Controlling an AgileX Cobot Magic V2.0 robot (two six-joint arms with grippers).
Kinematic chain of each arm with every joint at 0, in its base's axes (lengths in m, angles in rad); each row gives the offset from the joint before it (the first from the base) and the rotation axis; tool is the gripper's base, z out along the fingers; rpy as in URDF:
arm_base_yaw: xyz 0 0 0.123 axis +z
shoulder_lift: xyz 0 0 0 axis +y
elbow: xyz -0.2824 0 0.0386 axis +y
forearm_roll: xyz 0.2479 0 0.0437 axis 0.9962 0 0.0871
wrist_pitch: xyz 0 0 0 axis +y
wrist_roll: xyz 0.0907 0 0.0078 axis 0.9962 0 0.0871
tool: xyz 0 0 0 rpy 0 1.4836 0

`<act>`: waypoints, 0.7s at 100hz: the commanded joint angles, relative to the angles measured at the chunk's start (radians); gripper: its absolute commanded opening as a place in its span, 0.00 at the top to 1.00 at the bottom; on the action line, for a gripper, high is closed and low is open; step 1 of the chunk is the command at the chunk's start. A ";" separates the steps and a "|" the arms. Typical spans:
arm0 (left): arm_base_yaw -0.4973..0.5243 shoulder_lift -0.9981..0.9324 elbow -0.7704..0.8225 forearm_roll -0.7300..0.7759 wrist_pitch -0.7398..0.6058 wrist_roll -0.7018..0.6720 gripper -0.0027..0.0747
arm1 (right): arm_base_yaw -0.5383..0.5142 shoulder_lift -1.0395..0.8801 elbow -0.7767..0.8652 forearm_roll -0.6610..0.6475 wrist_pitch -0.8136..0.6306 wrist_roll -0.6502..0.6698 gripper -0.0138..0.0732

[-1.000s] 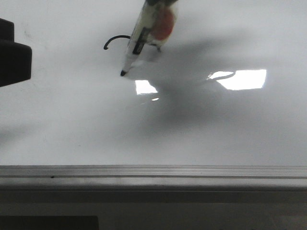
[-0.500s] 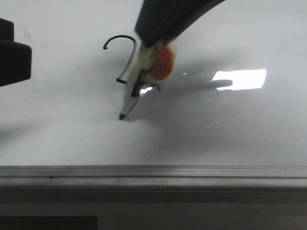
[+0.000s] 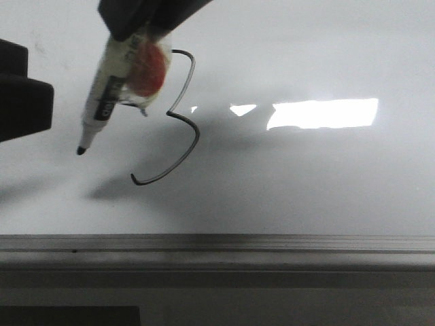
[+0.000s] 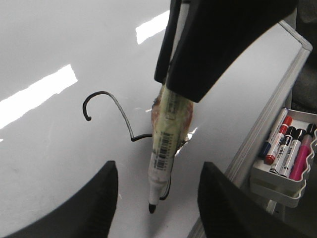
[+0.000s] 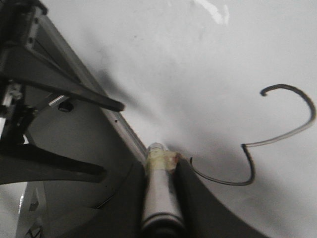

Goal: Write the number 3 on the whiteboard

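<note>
Dark and complete, the 3 (image 3: 178, 122) sits mid-whiteboard (image 3: 306, 190), left of the glare, while the right gripper (image 5: 159, 198) clamps the marker (image 3: 109, 95), tip apparently lifted beside it; dipping again could streak it; left gripper (image 4: 158, 198) hangs wide.

Bright rectangular light reflections (image 3: 323, 113) on the glossy surface; a white marker tray (image 4: 280, 174), perhaps wall-mounted, alongside.

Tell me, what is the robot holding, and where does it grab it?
The right gripper holds a marker by its upper barrel, tip free. The left gripper holds nothing.
</note>
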 commanded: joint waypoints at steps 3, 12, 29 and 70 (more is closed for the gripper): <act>-0.002 0.025 -0.025 -0.003 -0.082 -0.008 0.52 | 0.028 -0.033 -0.033 0.004 -0.090 -0.002 0.92; -0.002 0.048 -0.025 -0.003 -0.090 -0.008 0.52 | 0.045 -0.031 -0.043 0.004 -0.088 -0.002 0.92; -0.002 0.063 -0.029 -0.003 -0.132 -0.008 0.52 | 0.058 -0.031 -0.049 0.004 -0.070 -0.002 0.92; -0.002 0.063 -0.029 -0.003 -0.125 -0.008 0.52 | 0.058 -0.031 -0.049 0.004 -0.070 -0.002 0.92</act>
